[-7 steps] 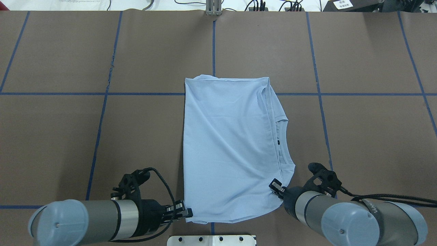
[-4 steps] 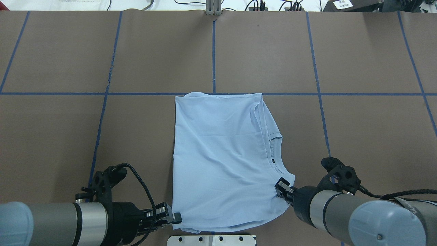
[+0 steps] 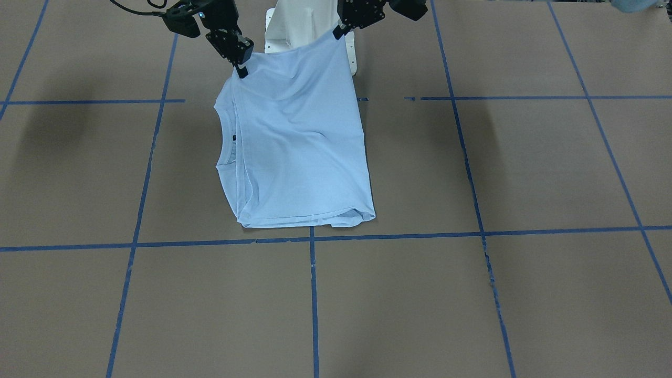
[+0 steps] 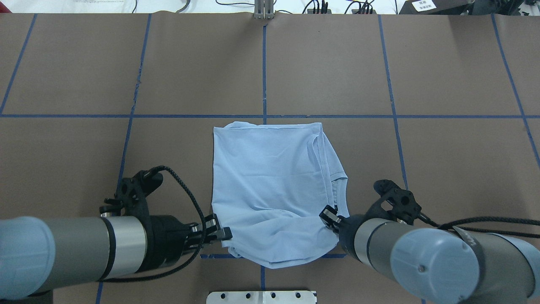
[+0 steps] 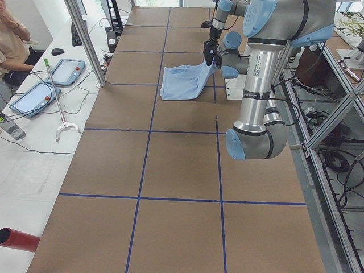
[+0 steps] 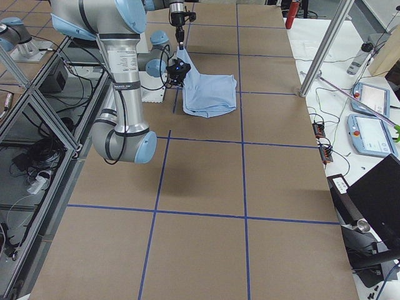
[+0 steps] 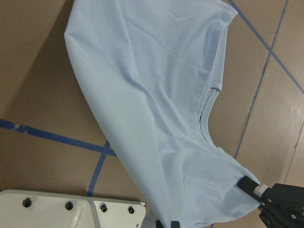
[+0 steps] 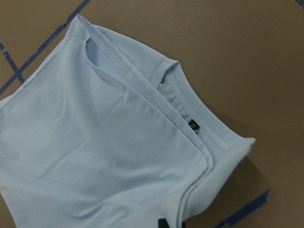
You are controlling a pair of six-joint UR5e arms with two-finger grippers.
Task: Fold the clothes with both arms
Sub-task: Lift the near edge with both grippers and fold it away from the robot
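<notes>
The clothes, one light blue T-shirt (image 4: pixel 270 181), lie folded lengthwise on the brown table (image 4: pixel 443 169), collar and dark neck label (image 8: pixel 192 125) on the robot's right side. Its near edge hangs lifted off the table and sags between the two grippers, while the far half rests flat. My left gripper (image 4: pixel 225 233) is shut on the near left corner. My right gripper (image 4: pixel 328 215) is shut on the near right corner beside the collar. From the front, the T-shirt (image 3: pixel 299 147) hangs from the left gripper (image 3: pixel 338 30) and the right gripper (image 3: pixel 241 68). No chest logo shows.
Blue tape lines (image 4: pixel 264 63) divide the table into squares. The white pedestal plate (image 4: pixel 261 297) sits just behind the raised edge. A person (image 5: pixel 8 40), tablets (image 5: pixel 65 71) and cables are at a white side bench beyond the far edge.
The shirt was dragged toward the robot, its far edge sliding nearer. Both grippers then rose and came forward, lifting the near edge so that it now sags between them.
</notes>
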